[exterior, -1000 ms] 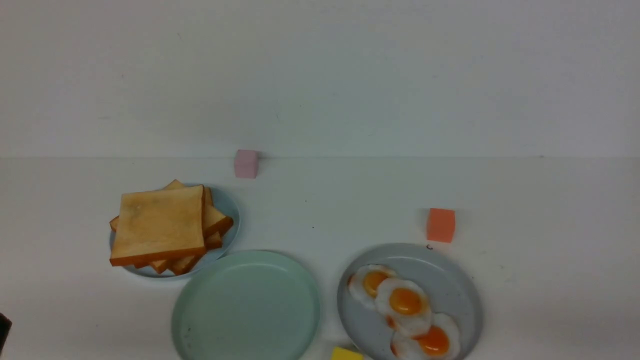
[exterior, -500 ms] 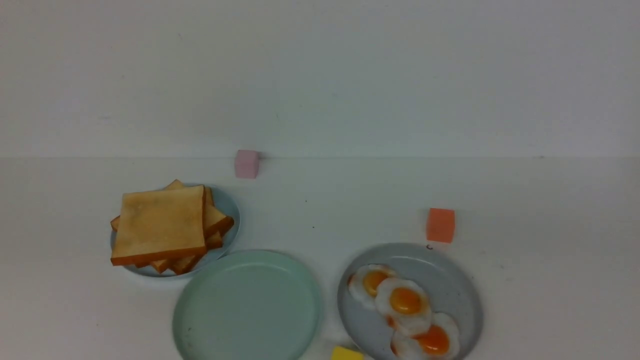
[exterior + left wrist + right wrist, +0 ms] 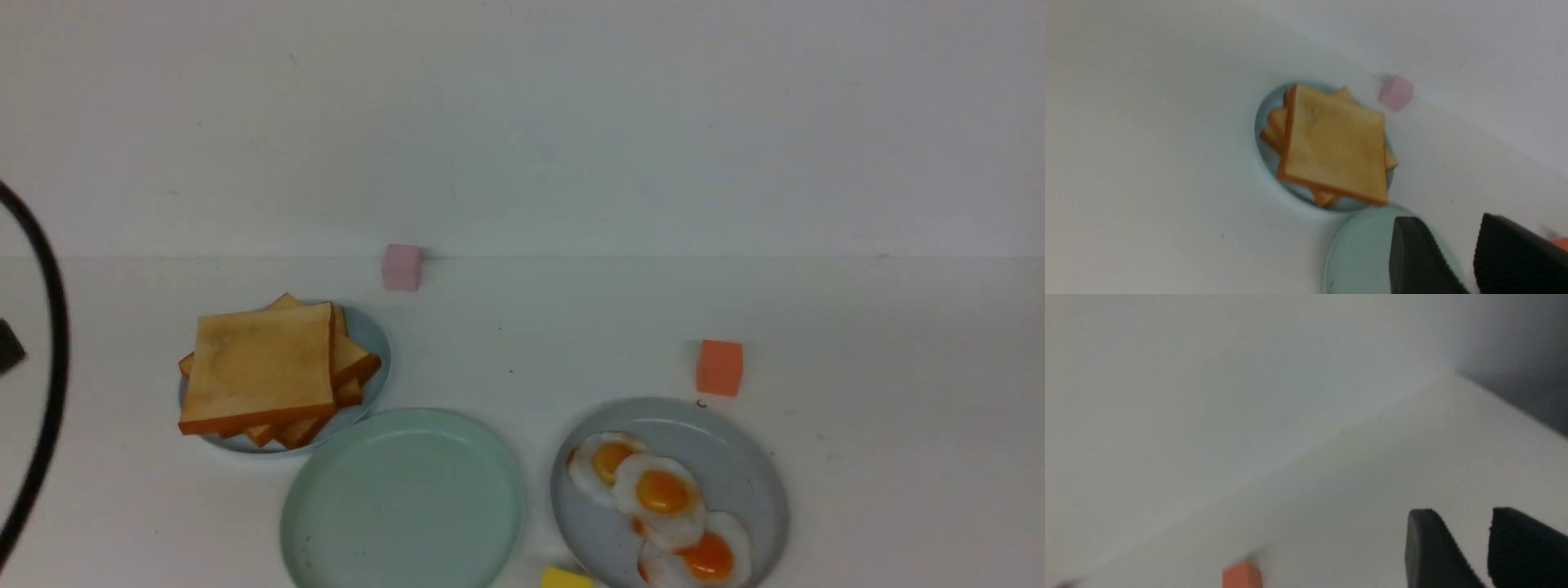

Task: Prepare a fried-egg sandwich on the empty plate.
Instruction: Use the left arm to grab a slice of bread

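The empty plate [image 3: 404,502], pale mint green, lies bare at the table's front centre. No fried-egg sandwich is in view. Several toast slices [image 3: 273,367] are stacked on a small light-blue plate [image 3: 371,339] behind it to the left. Three fried eggs [image 3: 663,494] lie in a row on a grey plate [image 3: 735,457] to its right. In the left wrist view my left gripper [image 3: 1447,222] hangs open over the mint plate's [image 3: 1359,253] edge, short of the toast [image 3: 1337,145]. My right gripper [image 3: 1464,512] is open over bare table, holding nothing.
A pink cube [image 3: 402,267] sits at the back wall and an orange cube [image 3: 719,367] just behind the egg plate. A yellow cube [image 3: 566,578] lies at the front edge between the plates. A black cable [image 3: 51,367] arcs down the far left.
A black cable and a dark part of the left arm have come into the front view at the far left. Plates, toast, eggs and cubes have not moved.
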Robot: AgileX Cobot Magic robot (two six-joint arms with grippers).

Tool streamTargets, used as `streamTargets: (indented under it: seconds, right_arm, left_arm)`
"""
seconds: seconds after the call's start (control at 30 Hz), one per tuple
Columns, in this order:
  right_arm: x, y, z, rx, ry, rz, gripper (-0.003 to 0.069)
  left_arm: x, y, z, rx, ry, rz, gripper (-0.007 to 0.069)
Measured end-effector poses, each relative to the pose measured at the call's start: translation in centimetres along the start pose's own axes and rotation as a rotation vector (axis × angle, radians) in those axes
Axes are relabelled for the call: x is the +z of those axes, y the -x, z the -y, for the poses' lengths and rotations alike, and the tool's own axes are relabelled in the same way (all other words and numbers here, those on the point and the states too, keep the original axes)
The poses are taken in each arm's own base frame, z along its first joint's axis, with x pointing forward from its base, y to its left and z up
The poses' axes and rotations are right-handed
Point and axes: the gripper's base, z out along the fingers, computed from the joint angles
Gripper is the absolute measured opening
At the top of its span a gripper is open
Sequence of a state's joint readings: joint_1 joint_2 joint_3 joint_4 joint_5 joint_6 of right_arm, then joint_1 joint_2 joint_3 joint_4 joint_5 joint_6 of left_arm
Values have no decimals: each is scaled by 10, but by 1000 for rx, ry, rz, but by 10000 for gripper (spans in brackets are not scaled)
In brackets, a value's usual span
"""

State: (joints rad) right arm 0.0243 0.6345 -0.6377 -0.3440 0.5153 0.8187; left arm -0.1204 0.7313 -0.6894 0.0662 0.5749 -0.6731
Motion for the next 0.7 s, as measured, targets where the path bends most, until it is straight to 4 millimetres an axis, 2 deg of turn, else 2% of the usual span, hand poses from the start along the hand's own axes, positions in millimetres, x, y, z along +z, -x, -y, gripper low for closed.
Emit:
streamTargets:
  seconds: [0.1,0.17,0.2,0.3,0.4,0.57,0.7]
  right_arm:
    - [12,-24,-4,-64,31,-182,241]
    - [13,-31,-9,-108,69,-249,241]
    - [15,-39,-16,-164,128,-324,241]
    - [15,-54,-30,-257,241,-482,241]
    - [10,-71,-49,-344,425,-652,241]
    - [1,-82,-63,-419,612,-740,241]
    - [-2,-84,-66,-465,668,-747,241]
  left_arm:
    - [24,-7,-2,-57,60,-114,238]
    - [32,-9,-2,-63,84,-152,238]
    - [45,-10,-1,-66,116,-210,238]
    - [64,-7,3,-34,155,-296,238]
    - [90,5,17,20,156,-376,238]
    - [127,23,33,43,161,-415,267]
    - [157,38,29,37,182,-456,328]
